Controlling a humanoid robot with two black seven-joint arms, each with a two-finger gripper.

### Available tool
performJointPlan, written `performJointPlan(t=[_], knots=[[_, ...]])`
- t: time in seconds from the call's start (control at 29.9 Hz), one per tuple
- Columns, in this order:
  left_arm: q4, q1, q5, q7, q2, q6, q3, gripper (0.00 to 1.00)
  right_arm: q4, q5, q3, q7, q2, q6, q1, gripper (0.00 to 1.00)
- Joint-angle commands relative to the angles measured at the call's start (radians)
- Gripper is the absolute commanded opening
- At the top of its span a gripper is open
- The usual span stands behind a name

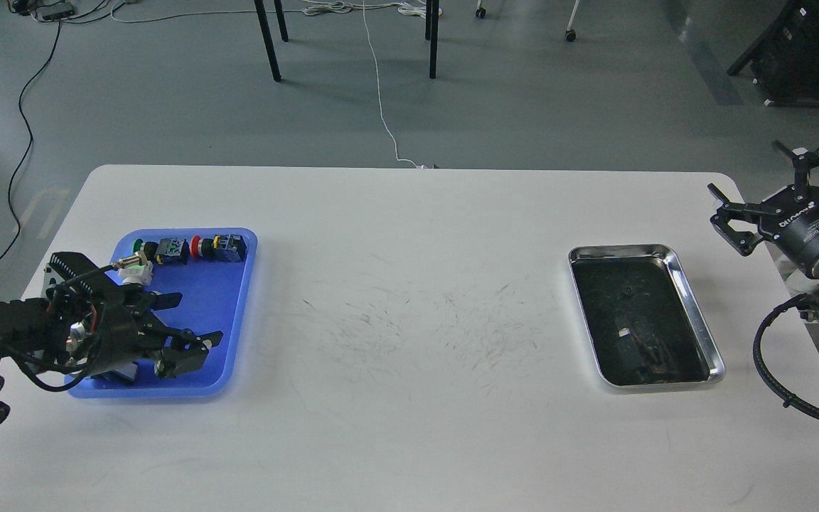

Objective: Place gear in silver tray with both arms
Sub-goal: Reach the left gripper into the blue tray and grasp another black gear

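The silver tray lies on the right part of the white table; its dark bottom shows only reflections. My left gripper hangs low over the blue plastic tray at the left, fingers spread, with blue showing between them and nothing held. My right gripper is open and empty, raised over the table's right edge, to the right of and behind the silver tray. I cannot make out a gear; my left arm hides the front left part of the blue tray.
At the back of the blue tray lie a green push button, a red push button, dark switch blocks and a white and green part. Chair legs and cables are on the floor beyond the table.
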Motion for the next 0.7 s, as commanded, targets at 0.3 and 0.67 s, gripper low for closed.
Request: performJointPlan(t=[0.3, 0.67], knots=[[0.149, 0.001, 0.017, -0.028, -0.063, 0.049, 0.036, 0.87, -0.002, -0.002, 0.001, 0.0, -0.001, 0.0, -0.001, 0.92], [0.204, 0.005, 0.017, -0.051, -0.079, 0.055, 0.038, 0.8, 0.0, -0.002, -0.001, 0.0, -0.006, 0.0, -0.006, 0.92]])
